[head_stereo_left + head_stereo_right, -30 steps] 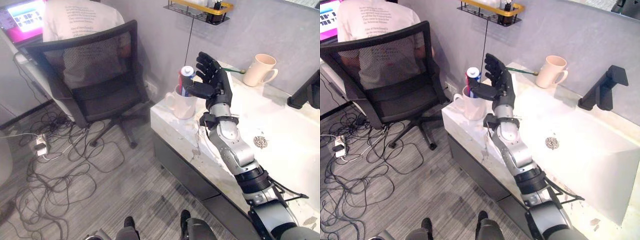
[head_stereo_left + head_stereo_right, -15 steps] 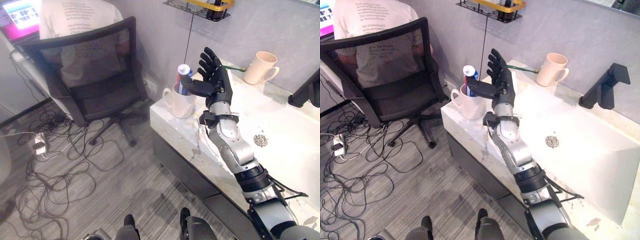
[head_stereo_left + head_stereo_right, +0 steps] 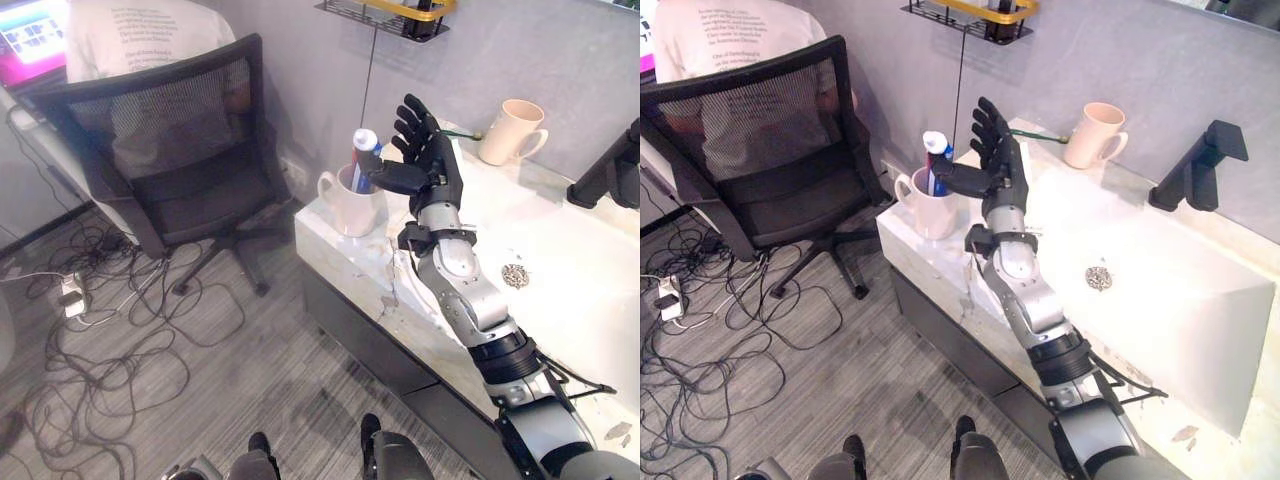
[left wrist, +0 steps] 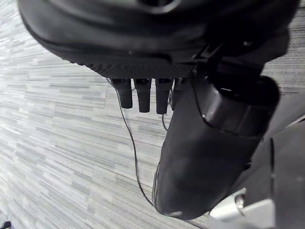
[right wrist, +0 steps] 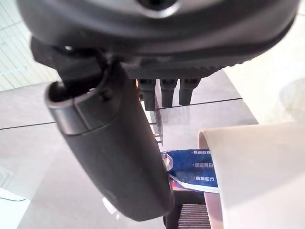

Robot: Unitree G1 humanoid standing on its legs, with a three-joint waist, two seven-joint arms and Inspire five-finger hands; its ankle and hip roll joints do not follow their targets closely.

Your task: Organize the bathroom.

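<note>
A white mug (image 3: 348,205) stands at the near left corner of the white marble counter (image 3: 560,300). A blue, red and white toothpaste tube (image 3: 364,150) stands upright in it. My right hand (image 3: 428,165) is raised just right of the mug, open, with its fingers spread upward. Its thumb (image 5: 114,157) reaches toward the tube (image 5: 190,169) above the mug's rim (image 5: 248,162) and holds nothing. A beige mug (image 3: 1090,135) stands at the back of the counter with a green toothbrush (image 3: 1040,137) lying beside it. My left hand (image 4: 209,143) hangs open over the grey floor.
A black faucet (image 3: 1200,170) rises at the back right, with a sink drain (image 3: 514,276) below it. A black and yellow wire shelf (image 3: 980,15) hangs on the wall. A person sits in a black mesh chair (image 3: 170,150) to the left, and loose cables (image 3: 110,340) cover the floor.
The whole picture has shifted slightly, so the camera moved. My right hand stays beside the mug, and its fingers stand a little straighter than a second ago.
</note>
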